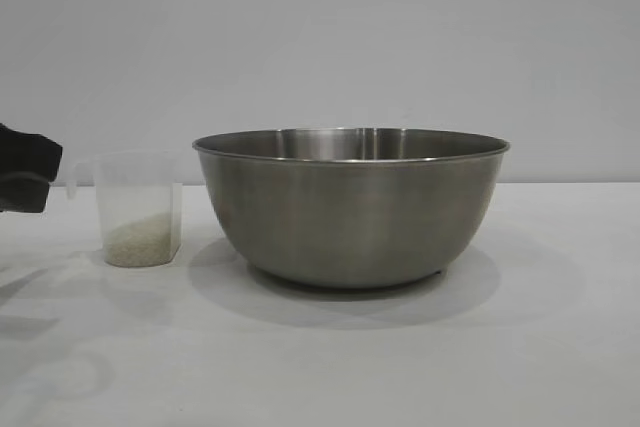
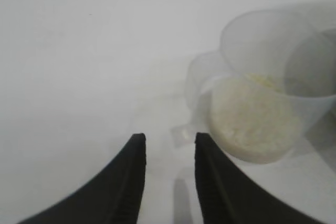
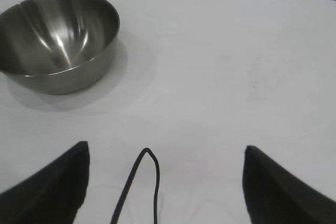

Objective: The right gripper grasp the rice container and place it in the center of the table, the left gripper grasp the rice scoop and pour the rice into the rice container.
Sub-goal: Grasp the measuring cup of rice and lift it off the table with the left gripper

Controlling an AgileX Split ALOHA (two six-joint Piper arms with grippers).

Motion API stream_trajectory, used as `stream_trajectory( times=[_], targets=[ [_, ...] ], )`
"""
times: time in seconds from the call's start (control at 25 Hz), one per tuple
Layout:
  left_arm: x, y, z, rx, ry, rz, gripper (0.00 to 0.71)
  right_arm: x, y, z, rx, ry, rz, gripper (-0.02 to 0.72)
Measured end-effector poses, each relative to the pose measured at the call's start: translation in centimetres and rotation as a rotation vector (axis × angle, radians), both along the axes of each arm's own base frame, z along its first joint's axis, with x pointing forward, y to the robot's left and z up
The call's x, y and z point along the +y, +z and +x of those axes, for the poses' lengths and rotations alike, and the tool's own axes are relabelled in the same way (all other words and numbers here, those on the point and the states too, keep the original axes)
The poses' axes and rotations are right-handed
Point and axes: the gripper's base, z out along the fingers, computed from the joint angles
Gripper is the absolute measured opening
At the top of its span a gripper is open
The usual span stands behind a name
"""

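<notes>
The rice container, a large steel bowl, stands at the middle of the white table; the right wrist view shows it empty and far off. To its left stands the rice scoop, a clear cup with rice in its bottom. My left gripper is at the left edge, level with the scoop. In its wrist view the left gripper has a narrow gap between the fingers, and the scoop's handle lies just at the tips, untouched. The rice shows inside. My right gripper is wide open over bare table.
A thin black cable loop hangs between the right fingers. A plain grey wall stands behind the table. White tabletop stretches in front of the bowl and to its right.
</notes>
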Motion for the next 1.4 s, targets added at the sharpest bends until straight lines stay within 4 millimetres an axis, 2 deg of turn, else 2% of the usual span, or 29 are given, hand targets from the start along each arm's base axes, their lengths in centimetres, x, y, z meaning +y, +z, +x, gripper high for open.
stream_trajectory(
  times=[0.4,1.16,1.4],
  targets=[
    [-0.9,0.4,1.2,-0.043,-0.045,-0.008,0.235,0.0,0.0,0.0,0.0,0.0,0.0,0.515],
    [-1.8,-1.4,4.2,-0.054,-0.013,0.016,0.235,0.0,0.0,0.0,0.0,0.0,0.0,0.515],
    [-2.2,-1.3,5.3,-0.084,-0.023,0.034,0.235,0.0,0.0,0.0,0.0,0.0,0.0,0.515]
  ],
)
